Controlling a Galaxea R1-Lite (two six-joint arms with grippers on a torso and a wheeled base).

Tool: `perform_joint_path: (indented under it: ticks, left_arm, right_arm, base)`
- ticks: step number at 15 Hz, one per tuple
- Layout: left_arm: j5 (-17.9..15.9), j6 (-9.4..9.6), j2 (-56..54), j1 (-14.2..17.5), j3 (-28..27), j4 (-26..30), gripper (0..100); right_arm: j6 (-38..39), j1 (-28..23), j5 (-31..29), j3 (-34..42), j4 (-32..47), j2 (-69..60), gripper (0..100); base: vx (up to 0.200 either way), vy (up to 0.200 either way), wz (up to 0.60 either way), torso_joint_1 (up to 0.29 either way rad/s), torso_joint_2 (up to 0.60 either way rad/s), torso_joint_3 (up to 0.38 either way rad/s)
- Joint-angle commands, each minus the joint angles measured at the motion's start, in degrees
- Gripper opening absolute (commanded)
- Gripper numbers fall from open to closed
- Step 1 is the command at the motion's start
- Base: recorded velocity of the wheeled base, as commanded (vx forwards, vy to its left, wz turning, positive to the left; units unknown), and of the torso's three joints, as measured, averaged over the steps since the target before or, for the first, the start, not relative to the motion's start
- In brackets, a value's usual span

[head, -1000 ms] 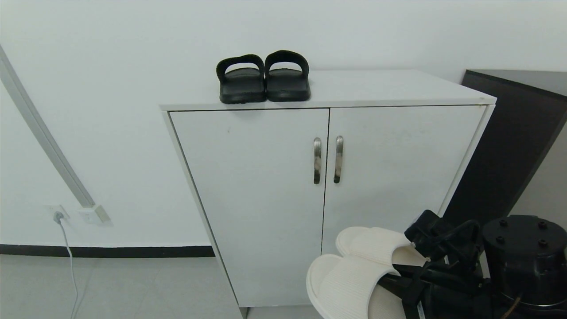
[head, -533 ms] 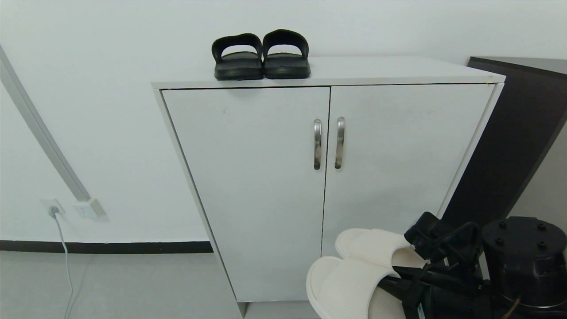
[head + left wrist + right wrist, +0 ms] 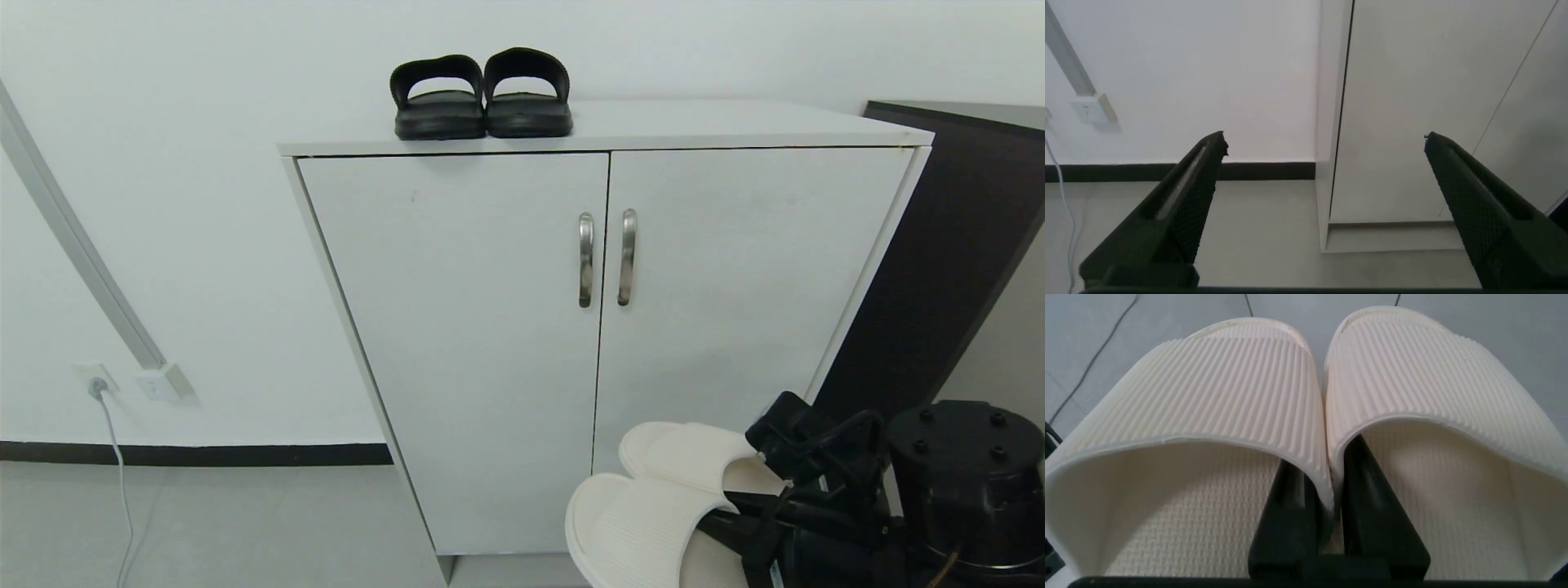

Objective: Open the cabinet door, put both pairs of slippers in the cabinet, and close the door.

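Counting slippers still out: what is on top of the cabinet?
A pair of black slippers sits on top of the cabinet, above the left door. Both doors are shut, hiding the inside.

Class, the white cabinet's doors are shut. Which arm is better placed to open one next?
Left. The left gripper is open and empty; the right gripper is shut on the cream ribbed slippers.

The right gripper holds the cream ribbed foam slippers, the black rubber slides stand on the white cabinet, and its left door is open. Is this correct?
Only the door is wrong: the head view shows the left door of the white cabinet shut. The right gripper does hold the cream ribbed foam slippers, and the black rubber slides stand on top.
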Motion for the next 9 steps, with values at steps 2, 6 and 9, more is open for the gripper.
perform_joint_path:
  ticks: [2, 6, 9]
  left_arm:
    - [-0.27, 0.26, 0.16, 0.02, -0.08, 0.11, 100]
    - [-6.51, 5.89, 5.35, -0.95, -1.92, -0.24, 100]
    - [-16.17, -1.93, 14.93, -1.65, -14.23, -0.51, 100]
  right_arm:
    - [0.02, 0.04, 0.01, 0.17, 0.00, -0.06, 0]
    - [-0.07, 0.04, 0.01, 0.35, 0.00, -0.33, 0]
    - [-0.07, 0.12, 0.27, 0.43, 0.00, -0.06, 0]
  base:
    - [0.000, 0.000, 0.00, -0.001, 0.03, 0.023]
    - [0.000, 0.000, 0.00, 0.000, 0.00, 0.000]
    - [0.000, 0.000, 0.00, 0.000, 0.00, 0.000]
